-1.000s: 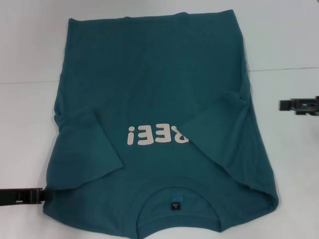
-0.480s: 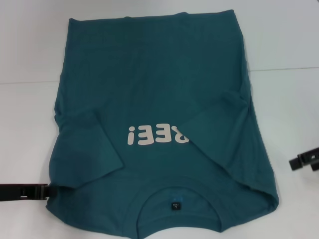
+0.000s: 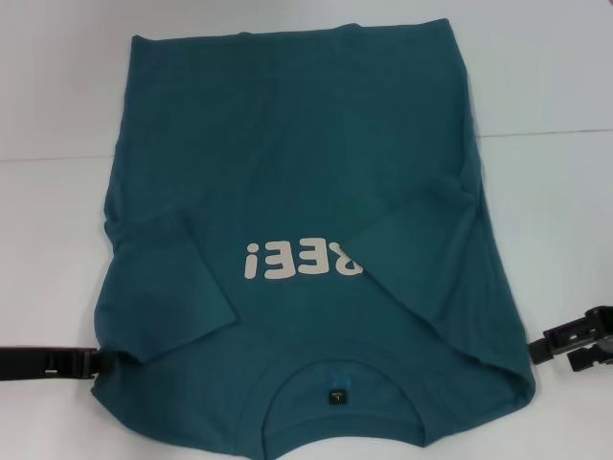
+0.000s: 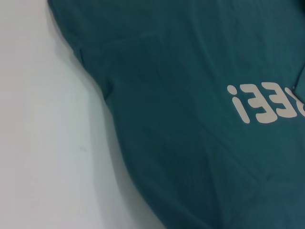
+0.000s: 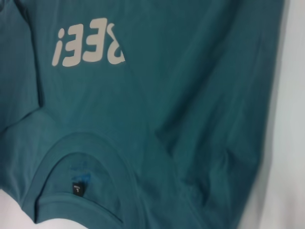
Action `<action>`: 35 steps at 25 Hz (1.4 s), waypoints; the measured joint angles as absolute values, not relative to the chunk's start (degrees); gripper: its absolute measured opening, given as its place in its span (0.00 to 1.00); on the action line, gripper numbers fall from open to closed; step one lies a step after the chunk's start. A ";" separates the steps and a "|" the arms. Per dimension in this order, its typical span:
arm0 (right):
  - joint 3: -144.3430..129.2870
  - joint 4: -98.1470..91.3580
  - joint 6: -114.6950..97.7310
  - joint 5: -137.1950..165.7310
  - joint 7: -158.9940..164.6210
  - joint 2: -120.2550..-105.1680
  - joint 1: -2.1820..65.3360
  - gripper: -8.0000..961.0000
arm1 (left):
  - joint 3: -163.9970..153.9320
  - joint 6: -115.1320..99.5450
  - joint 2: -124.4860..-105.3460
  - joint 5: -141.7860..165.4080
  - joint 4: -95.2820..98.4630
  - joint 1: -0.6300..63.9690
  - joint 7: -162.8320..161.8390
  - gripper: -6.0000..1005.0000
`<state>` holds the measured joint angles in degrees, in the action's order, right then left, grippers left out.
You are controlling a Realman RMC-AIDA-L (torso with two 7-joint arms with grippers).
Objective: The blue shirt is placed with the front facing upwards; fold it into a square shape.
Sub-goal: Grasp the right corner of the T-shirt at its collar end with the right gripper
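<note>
The blue shirt (image 3: 297, 192) lies flat on the white table with both sleeves folded in over the chest, collar and dark neck label (image 3: 336, 396) toward me. White lettering (image 3: 302, 260) is partly covered by the right sleeve. My left gripper (image 3: 91, 364) sits at the shirt's near left shoulder edge, low on the table. My right gripper (image 3: 541, 347) hovers just off the near right shoulder edge. The left wrist view shows the shirt (image 4: 200, 95) and its left side edge; the right wrist view shows the shirt's collar (image 5: 81, 181) and lettering (image 5: 88, 42).
White tabletop (image 3: 546, 77) surrounds the shirt, with a faint seam line (image 3: 536, 132) running across it. Bare table lies to the left (image 3: 48, 240) and right of the shirt.
My right gripper has come down and inward from the mid right edge toward the shirt's near right shoulder. My left gripper has edged slightly closer to the left shoulder edge.
</note>
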<state>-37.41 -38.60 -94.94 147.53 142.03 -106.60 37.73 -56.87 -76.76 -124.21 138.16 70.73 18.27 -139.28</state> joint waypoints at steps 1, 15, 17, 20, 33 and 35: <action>-37.39 -38.68 -94.80 147.53 142.13 -106.98 37.72 0.93 | -56.87 -76.73 -124.19 138.16 70.73 18.31 -139.25 0.00; -37.38 -37.87 -91.49 147.83 142.96 -108.86 38.11 0.92 | -56.60 -77.07 -124.01 138.21 70.67 18.65 -138.78 0.00; -37.72 -37.85 -91.13 148.07 143.45 -108.98 38.14 0.91 | -56.59 -77.07 -124.01 138.23 70.58 18.67 -138.76 0.00; -38.22 -37.83 -90.19 148.79 144.19 -109.07 38.20 0.91 | -56.70 -77.07 -124.01 138.23 70.46 18.72 -138.74 0.00; -39.71 -37.20 -87.64 149.62 144.31 -110.85 38.34 0.50 | -56.58 -77.00 -124.01 138.16 69.95 19.03 -138.23 0.01; -39.85 -37.45 -87.39 149.62 144.23 -110.96 38.14 0.43 | -56.44 -77.01 -124.01 138.16 69.93 19.12 -138.13 0.01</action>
